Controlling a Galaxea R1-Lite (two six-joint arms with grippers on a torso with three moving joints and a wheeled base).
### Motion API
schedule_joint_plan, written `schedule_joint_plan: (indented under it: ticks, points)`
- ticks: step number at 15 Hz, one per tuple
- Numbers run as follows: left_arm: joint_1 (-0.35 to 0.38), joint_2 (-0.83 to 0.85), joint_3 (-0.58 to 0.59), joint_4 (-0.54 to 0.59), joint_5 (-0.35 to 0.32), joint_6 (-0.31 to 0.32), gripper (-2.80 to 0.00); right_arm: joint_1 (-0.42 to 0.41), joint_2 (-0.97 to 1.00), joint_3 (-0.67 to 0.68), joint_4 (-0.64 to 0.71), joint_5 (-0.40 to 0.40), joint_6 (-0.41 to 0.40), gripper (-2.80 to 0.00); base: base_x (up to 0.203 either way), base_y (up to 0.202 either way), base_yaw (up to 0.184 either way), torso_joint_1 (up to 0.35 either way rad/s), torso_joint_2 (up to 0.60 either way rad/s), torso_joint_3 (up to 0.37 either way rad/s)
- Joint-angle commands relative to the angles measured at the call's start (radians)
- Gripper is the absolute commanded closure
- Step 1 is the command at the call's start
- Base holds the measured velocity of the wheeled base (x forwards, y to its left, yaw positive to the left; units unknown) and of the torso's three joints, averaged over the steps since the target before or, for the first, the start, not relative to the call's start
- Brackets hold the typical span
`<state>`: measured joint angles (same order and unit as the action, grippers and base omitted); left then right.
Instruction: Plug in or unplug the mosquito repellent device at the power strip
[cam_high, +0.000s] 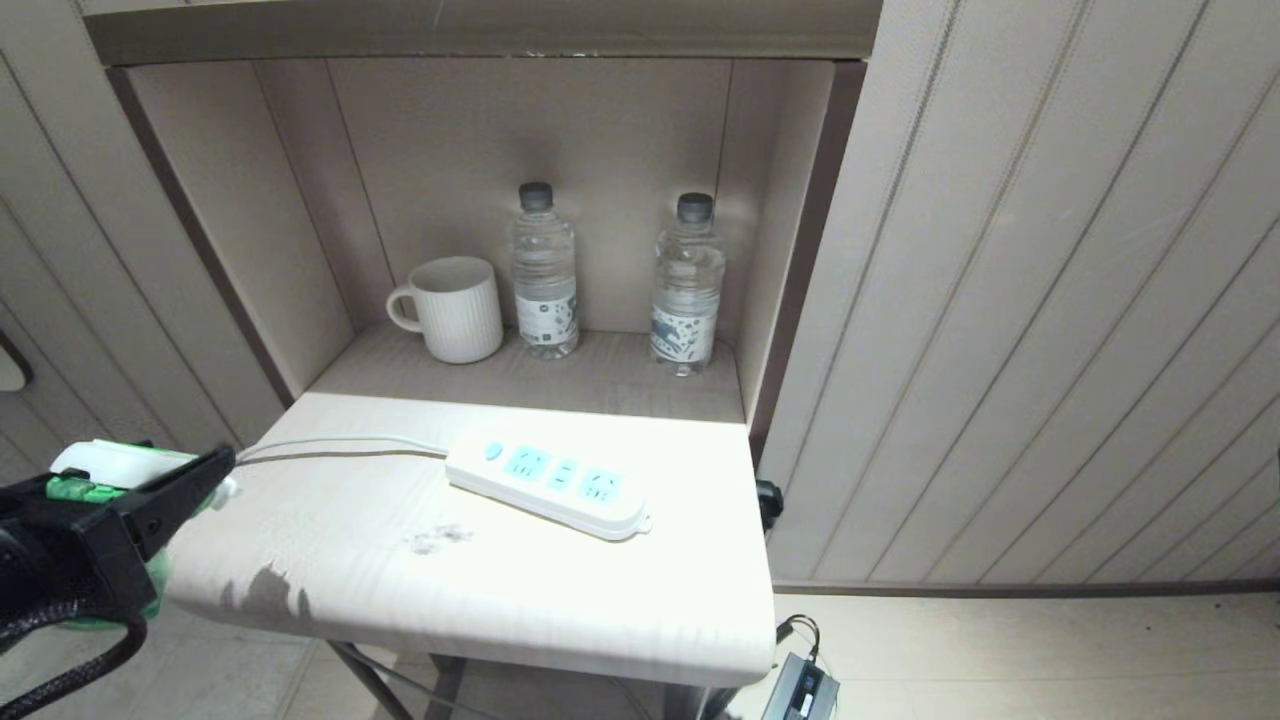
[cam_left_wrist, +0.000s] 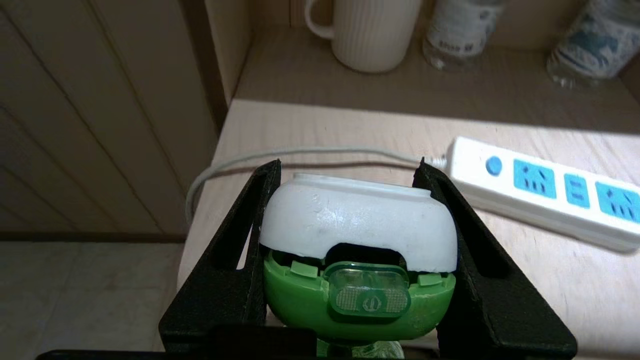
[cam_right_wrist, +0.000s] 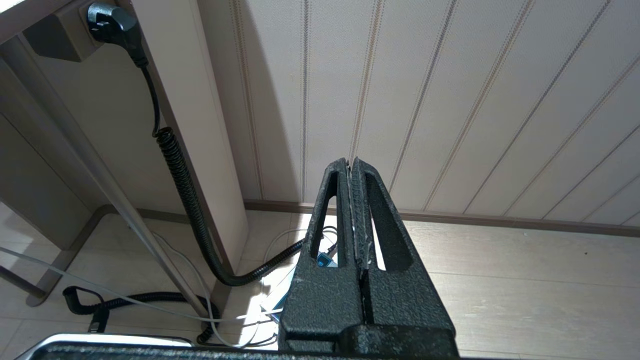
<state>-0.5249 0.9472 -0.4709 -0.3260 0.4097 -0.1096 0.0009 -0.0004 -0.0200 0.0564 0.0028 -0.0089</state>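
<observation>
Far left in head view, off the table's left edge: L gripper (cam_high: 190, 478), black, jaws clenched on the mosquito repellent device (cam_high: 105, 468). Left wrist view shows it close: L gripper (cam_left_wrist: 350, 170) has one finger each side of the device's white cap, fingers (cam_left_wrist: 252, 220) pressing its sides. The mosquito repellent device (cam_left_wrist: 357, 235) has a white dome on a bright green base w/ a translucent green switch facing the cam; a bit of the bottle shows under it. Device is in the air at the table's left edge, well apart from the power strip, not plugged in.

Next rightward: white cord (cam_high: 340, 445) runs across the table (cam_high: 480, 600) from the left edge to the strip. Small dark smudge on the table top near the middle.

Power strip (cam_high: 550, 487) lies flat approx mid-table, angled, round blue button at its left end, then light blue socket faces. All sockets seen are bare. In left wrist view the power strip (cam_left_wrist: 545, 190) sits beyond and to one side of the held device, cord (cam_left_wrist: 280, 157) passing just past the fingertips.

Behind, in the shelf recess (cam_high: 600, 375): white ribbed mug (cam_high: 452, 308) at left, then 2 clear water bottles (cam_high: 545, 270) w/ dark caps, all upright, mug just beside the first bottle, second bottle near the recess's right wall.

R side: panelled wall (cam_high: 1050, 300). R gripper (cam_right_wrist: 352, 210) shows only in right wrist view, low by the floor, jaws clenched on nothing, pads touching. Black coiled cable (cam_right_wrist: 185, 190) hangs from a plug under the table nearby.
</observation>
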Motion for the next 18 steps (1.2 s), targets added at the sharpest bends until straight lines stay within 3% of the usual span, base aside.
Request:
schedule_joint_plan:
  ticks: [1, 4, 10, 11, 13, 18]
  points:
    - [-0.002, 0.107, 0.061, -0.239, 0.071, -0.001, 0.00, 0.001, 0.000, 0.000, 0.000, 0.000, 0.000, 0.00, 0.000, 0.000, 0.000, 0.000, 0.00, 0.000]
    - [-0.019, 0.277, 0.150, -0.598, 0.161, 0.023, 0.00, 0.001, 0.000, 0.000, 0.000, 0.000, 0.000, 0.00, 0.000, 0.000, 0.000, 0.000, 0.00, 0.000]
    - [-0.029, 0.682, 0.171, -1.186, 0.265, 0.039, 0.00, 0.001, 0.000, 0.000, 0.000, 0.000, 0.000, 0.00, 0.000, 0.000, 0.000, 0.000, 0.00, 0.000]
    - [-0.028, 0.710, 0.169, -1.240, 0.276, 0.039, 0.00, 0.001, 0.000, 0.000, 0.000, 0.000, 0.000, 0.00, 0.000, 0.000, 0.000, 0.000, 0.00, 0.000]
    - [-0.019, 0.774, 0.115, -1.244, 0.277, 0.039, 0.00, 0.001, 0.000, 0.000, 0.000, 0.000, 0.000, 0.00, 0.000, 0.000, 0.000, 0.000, 0.00, 0.000]
    - [-0.056, 0.855, 0.107, -1.244, 0.274, 0.037, 0.00, 0.001, 0.000, 0.000, 0.000, 0.000, 0.000, 0.00, 0.000, 0.000, 0.000, 0.000, 0.00, 0.000]
